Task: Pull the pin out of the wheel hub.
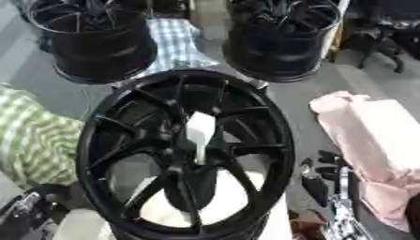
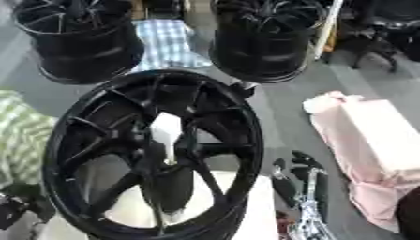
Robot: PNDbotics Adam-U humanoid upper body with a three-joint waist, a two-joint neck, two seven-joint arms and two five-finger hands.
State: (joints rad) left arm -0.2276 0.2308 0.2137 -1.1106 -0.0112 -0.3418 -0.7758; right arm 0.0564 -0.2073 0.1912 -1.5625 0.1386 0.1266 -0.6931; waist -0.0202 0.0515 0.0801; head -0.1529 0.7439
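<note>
**Wheel hub with pin seated at centre**

The left hand (image 1: 29,213) shows at the lower left; its finger state cannot be told. The glossy black spoked wheel hub (image 1: 185,152) occupies the centre, a white tapered pin (image 1: 199,132) standing in it. The right hand (image 2: 302,187) rests lower right, fingers relaxed and extended upward.

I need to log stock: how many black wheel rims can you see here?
3. One large wheel rim lies nearest, in the centre, with a white piece at its hub. A second rim stands at far left, a third rim at far right. More may lie out of view.
</note>
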